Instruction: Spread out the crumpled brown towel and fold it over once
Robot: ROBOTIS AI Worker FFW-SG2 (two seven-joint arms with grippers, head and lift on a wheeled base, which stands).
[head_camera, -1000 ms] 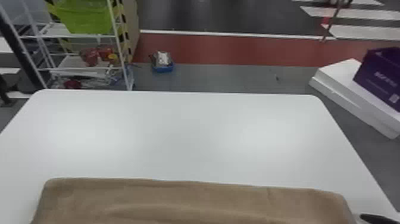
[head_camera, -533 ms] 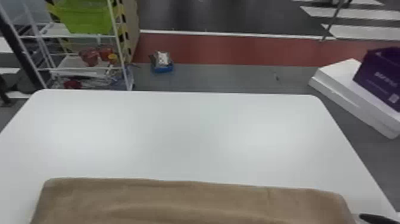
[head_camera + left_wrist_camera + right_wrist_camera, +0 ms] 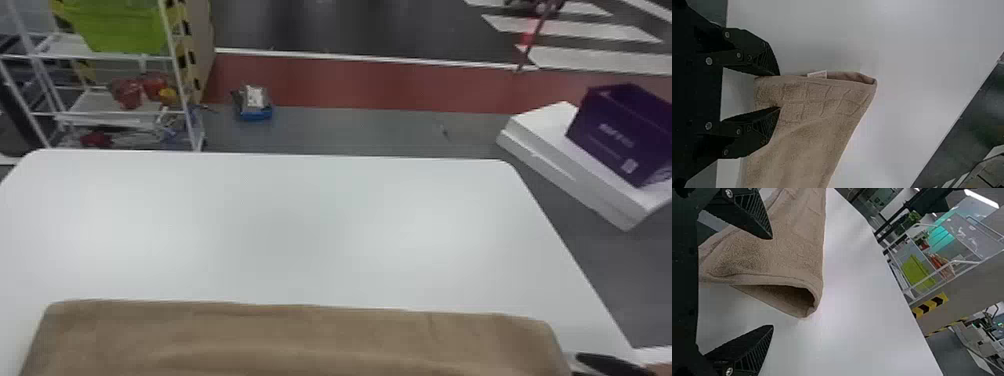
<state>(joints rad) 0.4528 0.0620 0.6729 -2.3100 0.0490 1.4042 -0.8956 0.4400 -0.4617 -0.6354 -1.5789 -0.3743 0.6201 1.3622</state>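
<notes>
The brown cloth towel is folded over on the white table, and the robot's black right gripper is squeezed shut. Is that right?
Not quite: the black right gripper isn't squeezed shut. The right wrist view shows it open, with its two flat fingers wide apart. The brown cloth towel is folded over on the white table, just as you said.

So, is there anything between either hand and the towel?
Nothing visible stands in the way. The right hand is open beside the towel's end, with one finger over the cloth and one over bare table. The left hand is partly open at the other end, with no object in between.
</notes>
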